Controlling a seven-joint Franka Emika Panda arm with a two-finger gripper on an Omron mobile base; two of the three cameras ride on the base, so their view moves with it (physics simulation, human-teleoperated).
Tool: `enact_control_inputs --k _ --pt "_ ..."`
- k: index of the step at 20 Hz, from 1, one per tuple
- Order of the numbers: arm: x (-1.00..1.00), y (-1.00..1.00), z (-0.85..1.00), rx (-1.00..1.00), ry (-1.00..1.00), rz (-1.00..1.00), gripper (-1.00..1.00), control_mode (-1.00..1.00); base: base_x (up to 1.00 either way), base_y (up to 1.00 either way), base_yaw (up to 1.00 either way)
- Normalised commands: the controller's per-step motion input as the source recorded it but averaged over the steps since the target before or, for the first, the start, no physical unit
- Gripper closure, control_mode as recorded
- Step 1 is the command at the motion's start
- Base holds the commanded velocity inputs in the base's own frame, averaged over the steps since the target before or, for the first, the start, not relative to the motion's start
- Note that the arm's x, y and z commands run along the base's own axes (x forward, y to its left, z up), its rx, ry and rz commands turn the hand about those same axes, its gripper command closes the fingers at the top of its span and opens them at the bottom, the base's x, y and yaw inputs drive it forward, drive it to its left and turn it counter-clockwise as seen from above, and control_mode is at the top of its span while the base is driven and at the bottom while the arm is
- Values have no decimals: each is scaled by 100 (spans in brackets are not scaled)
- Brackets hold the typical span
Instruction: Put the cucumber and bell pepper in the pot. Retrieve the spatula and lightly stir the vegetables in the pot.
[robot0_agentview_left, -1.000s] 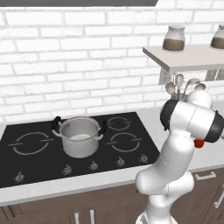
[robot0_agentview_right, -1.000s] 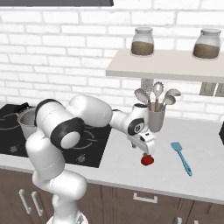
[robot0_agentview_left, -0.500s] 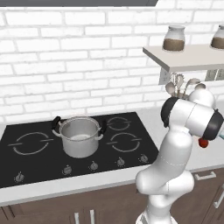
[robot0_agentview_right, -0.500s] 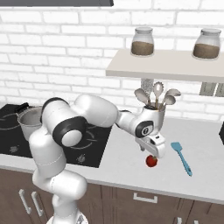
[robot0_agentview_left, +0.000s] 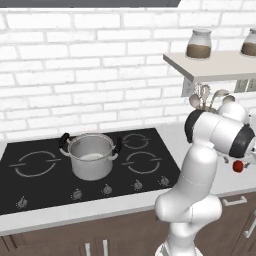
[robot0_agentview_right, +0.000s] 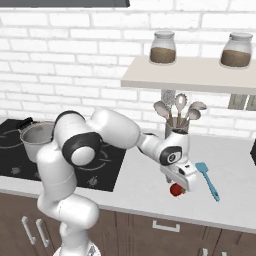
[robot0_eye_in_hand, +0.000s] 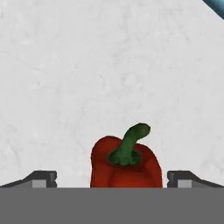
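Pincer over the bell pepper!
I'm hovering my pincer (robot0_eye_in_hand: 112, 180), fingertips wide apart, around the bell pepper (robot0_eye_in_hand: 126, 165) sitting upright on the white tabletop (robot0_eye_in_hand: 87, 78), spatula (robot0_agentview_right: 207, 180) lying nearby.

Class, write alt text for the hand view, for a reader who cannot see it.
A red bell pepper with a curved green stem sits on a pale speckled counter, between the two dark fingertips of the open gripper. A sliver of the blue spatula shows at the top right corner.

A white brick wall (robot0_agentview_left: 75, 65) backs the pale speckled stone tabletop (robot0_agentview_right: 145, 180), with dark brown wooden cabinet fronts (robot0_agentview_right: 165, 237) below and a light floating shelf (robot0_agentview_right: 200, 77) above.
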Motion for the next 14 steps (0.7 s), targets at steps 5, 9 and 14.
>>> enact_control_inputs --k 5,9,14 --pt "-25 -25 -20 0 0 0 -100 -100 0 0 0" --pt "-19 -12 -10 0 0 0 100 -100 0 0 0" --pt "-2 0 -10 0 2 0 100 -100 0 0 0"
